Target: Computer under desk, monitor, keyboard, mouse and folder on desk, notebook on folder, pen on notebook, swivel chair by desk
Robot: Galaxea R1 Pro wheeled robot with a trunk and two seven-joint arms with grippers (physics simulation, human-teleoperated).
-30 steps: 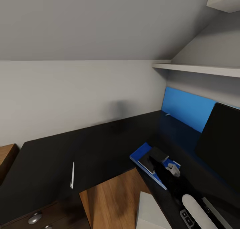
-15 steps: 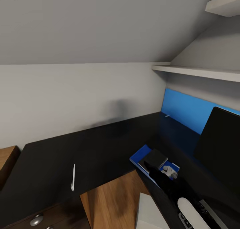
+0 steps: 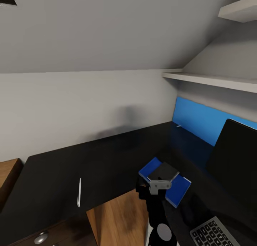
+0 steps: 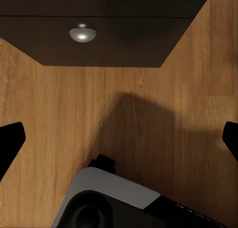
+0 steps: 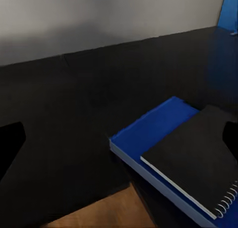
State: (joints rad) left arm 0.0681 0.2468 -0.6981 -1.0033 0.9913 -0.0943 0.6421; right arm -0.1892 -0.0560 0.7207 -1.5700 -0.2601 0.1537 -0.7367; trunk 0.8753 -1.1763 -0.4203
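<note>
One notebook (image 3: 164, 172) now released atop folder (image 3: 177, 188).

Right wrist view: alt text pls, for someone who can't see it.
A dark grey notebook with a spiral binding lies on top of a bright blue folder at the edge of a glossy black desk. Wood floor shows below the desk edge, and a pale grey wall rises behind.

Desk (image 3: 107, 156): glossy black top. Folder (image 3: 178, 188): bright blue. Notebook (image 5: 198, 158): dark grey cover, white page edges, silver spiral. Pen (image 3: 79, 192): white. Floor (image 4: 74, 128): light wood grain. Wall panel (image 3: 196, 119): blue.
</note>
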